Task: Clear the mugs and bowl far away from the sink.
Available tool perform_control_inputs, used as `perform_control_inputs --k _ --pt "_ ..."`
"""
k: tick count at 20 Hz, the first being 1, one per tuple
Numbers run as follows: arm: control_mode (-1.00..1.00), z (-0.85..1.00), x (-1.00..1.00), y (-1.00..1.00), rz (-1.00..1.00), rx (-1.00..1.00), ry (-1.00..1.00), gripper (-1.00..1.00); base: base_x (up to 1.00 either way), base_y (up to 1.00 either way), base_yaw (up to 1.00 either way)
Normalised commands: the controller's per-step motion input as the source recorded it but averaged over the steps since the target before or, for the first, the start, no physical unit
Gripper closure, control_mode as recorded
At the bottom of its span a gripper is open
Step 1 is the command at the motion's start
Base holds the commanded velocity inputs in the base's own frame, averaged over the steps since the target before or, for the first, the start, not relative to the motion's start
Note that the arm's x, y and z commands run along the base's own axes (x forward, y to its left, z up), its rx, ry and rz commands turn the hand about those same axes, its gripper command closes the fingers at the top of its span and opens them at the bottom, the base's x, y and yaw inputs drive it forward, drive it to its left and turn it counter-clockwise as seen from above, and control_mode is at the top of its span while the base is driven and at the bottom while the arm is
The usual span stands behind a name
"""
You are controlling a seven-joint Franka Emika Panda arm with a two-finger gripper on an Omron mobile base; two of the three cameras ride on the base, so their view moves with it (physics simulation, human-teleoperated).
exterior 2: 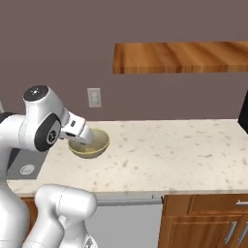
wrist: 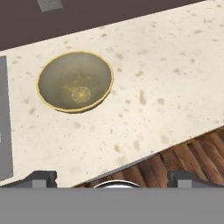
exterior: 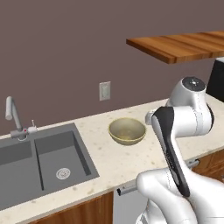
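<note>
On the pale speckled counter (exterior: 109,157) the bowl (exterior: 127,131) was seen standing upright, to the right of the sink (exterior: 43,162) and apart from its edge. The bowl was yellowish-tan outside and dull olive inside, and nothing was found in it; only a small round mark could be seen at its bottom in the hand view (wrist: 75,81). The sink was made of two dark grey basins. A round silver drain (exterior: 63,173) was seen in the right basin, and no dishes were noticed in the visible parts of the basins. A slim silver faucet (exterior: 13,116) was placed behind the left basin. A pale wall outlet (exterior: 104,91) was fixed on the brown wall above the bowl, and a wooden shelf (exterior: 179,46) was hung higher to the right.

The gripper (wrist: 111,178) was held above the front edge of the counter, near the bowl but not touching it. Its two dark finger tips (wrist: 40,177) were spread widely apart, and nothing was held between them. In the right base view the hand was seen in front of the bowl (exterior 2: 94,144).
</note>
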Motion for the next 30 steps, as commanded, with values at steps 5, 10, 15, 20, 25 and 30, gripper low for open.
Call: perform_control_inputs --k 5,10,15,20,25,30 --pt "-1.0 -0.31 0.66 0.0 0.14 0.08 0.02 -1.0 0.0 0.0 0.0" --pt "-1.0 -0.2 0.59 0.0 0.07 0.0 0.01 -1.0 0.0 0.0 0.0" --pt "-1.0 -0.27 0.43 0.0 -0.01 0.0 0.04 -1.0 0.0 0.0 0.0" --pt "-1.0 -0.29 0.38 0.0 -0.01 0.0 0.04 -1.0 0.0 0.0 0.0" --pt "-1.0 -0.33 0.41 -0.1 0.0 0.0 0.03 -1.0 0.0 0.0 0.0" --pt "-1.0 -0.34 0.34 -0.31 0.01 0.02 0.03 -1.0 0.0 0.0 0.0"
